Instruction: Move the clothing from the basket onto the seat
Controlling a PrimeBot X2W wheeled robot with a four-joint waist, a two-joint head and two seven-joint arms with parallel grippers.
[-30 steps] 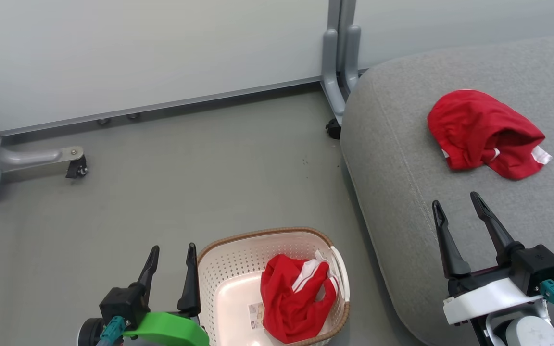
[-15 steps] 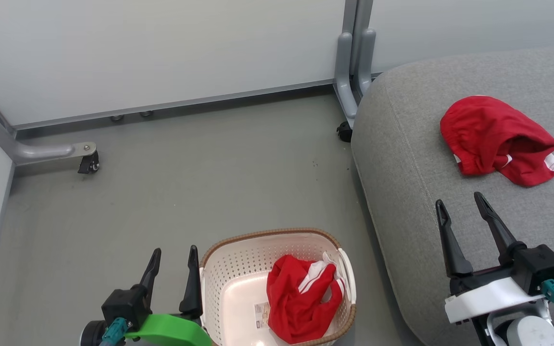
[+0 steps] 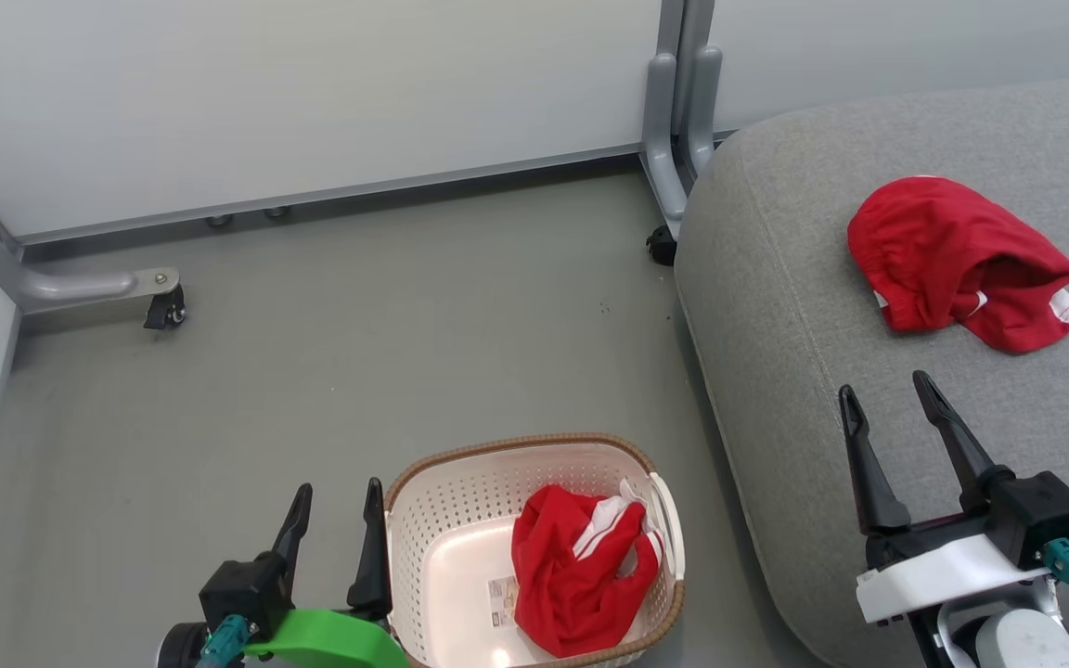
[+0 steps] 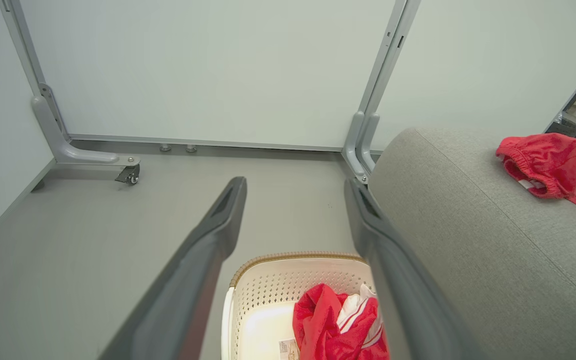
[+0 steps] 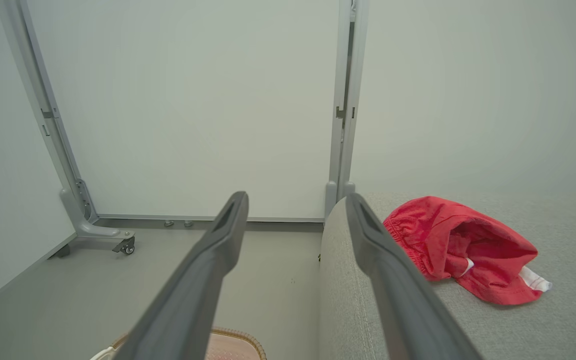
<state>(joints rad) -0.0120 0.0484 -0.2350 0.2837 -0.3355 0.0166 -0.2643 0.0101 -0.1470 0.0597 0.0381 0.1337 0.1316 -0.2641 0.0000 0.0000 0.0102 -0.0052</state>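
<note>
Since the earlier pictures the whole head view has shifted a little to the side, so it is the camera that moved. The two garments, the basket and the seat keep the same places relative to each other, and both grippers stand as before.

The basket (image 3: 432,520) stands on the grey floor (image 3: 358,353), just beside the rounded edge of the seat (image 3: 776,353). Inside it, on the side nearer to the seat, lies the larger garment (image 3: 572,584), red with white stripes, crumpled in a heap. Next to this garment a barcode sticker (image 3: 500,594) shows on the bare bottom of the basket. The smaller garment (image 3: 952,250) already lies on the seat, well apart from the basket. It is bunched, and a bit of white trim shows at its edge.

The left gripper (image 3: 340,485) is just beside the outer left wall of the basket. Its jaws stand wide and nothing is between them. The right gripper (image 3: 883,384) is over the seat, near the smaller garment but apart from it. Its jaws are also wide and empty.

Behind the floor stand pale partition panels (image 3: 312,93) on grey metal feet, and one foot carries a small caster (image 3: 168,314).
</note>
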